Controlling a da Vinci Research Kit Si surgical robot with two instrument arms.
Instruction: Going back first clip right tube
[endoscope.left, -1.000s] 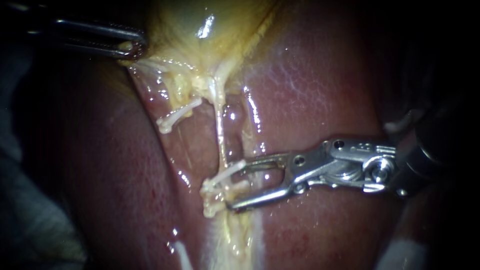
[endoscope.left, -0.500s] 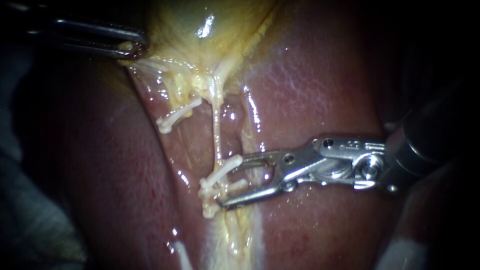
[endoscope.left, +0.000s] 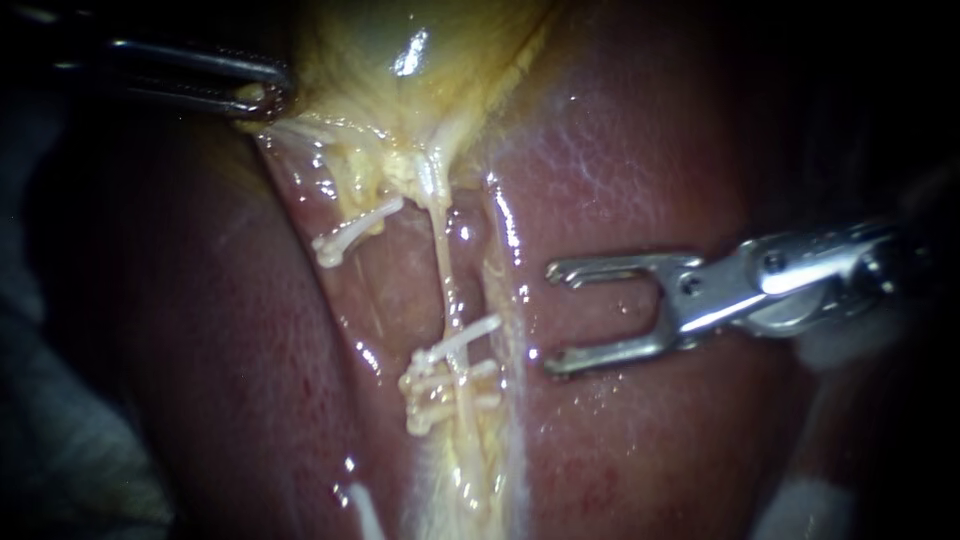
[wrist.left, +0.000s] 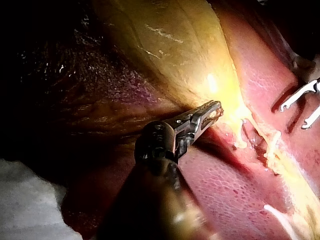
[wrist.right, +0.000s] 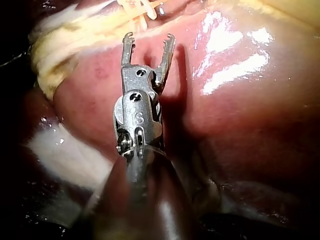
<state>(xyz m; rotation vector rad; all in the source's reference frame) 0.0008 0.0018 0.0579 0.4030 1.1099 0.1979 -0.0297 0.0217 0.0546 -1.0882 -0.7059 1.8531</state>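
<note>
Slim silver right instrument (endoscope.left: 550, 318), centre right: jaws wide, empty, just clear of white plastic clips (endoscope.left: 450, 375). Likely retreat step. Next: straight pull-back rightward.

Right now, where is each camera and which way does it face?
Endoscope: close over the tissue, facing liver, gallbladder and clips; left instrument enters from the left, right instrument from the right.
Left wrist: on the left arm, looking down its shaft to jaws shut on gallbladder.
Right wrist: on the right arm, looking along its shaft to open jaws short of the clips.
Shared: all three show the right instrument.
</note>
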